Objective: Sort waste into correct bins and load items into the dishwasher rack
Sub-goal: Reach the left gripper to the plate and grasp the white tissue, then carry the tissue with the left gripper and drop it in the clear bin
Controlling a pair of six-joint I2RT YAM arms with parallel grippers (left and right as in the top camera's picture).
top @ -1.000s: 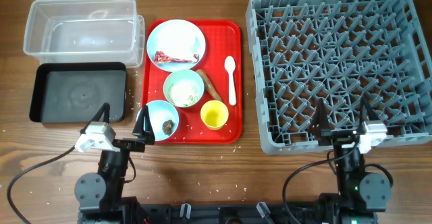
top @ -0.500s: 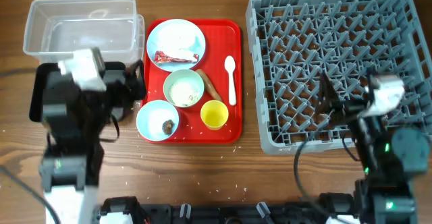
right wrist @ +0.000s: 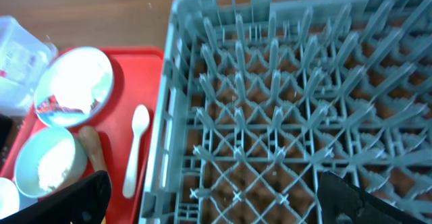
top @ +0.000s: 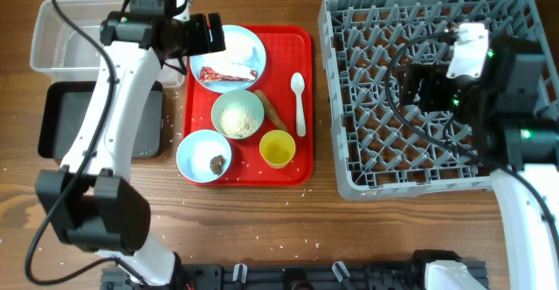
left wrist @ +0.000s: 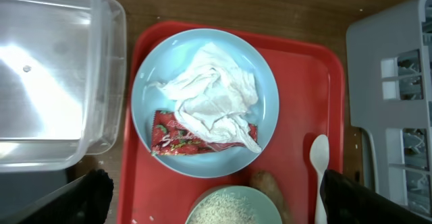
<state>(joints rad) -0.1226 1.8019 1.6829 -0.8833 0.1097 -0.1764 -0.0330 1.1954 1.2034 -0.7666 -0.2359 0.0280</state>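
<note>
On the red serving tray (top: 301, 45) a pale blue plate (top: 244, 50) holds the crumpled white tissue (left wrist: 212, 99) and red snack wrapper (top: 223, 74). A mint bowl (top: 238, 115) holds rice-like crumbs. The brown stick (top: 272, 111) lies beside it. A blue bowl (top: 196, 150) holds a small brown lump (top: 217, 162). A yellow cup (top: 278, 148) and a white spoon (top: 299, 102) are also on the tray. My left gripper (top: 208, 35) hovers open above the plate (left wrist: 155, 62). My right gripper (top: 421, 82) is open and empty above the grey rack (top: 489, 150).
The clear tub (top: 87, 37) stands at the back left, with the black tray (top: 61, 120) in front of it. White crumbs are scattered on the wooden table near the front edge. The right wrist view shows the rack lattice (right wrist: 290, 102) and the spoon (right wrist: 135, 150).
Both arms rose from the front edge and swung to the back. The left one went over the plate, the right one over the rack. No object moved.
</note>
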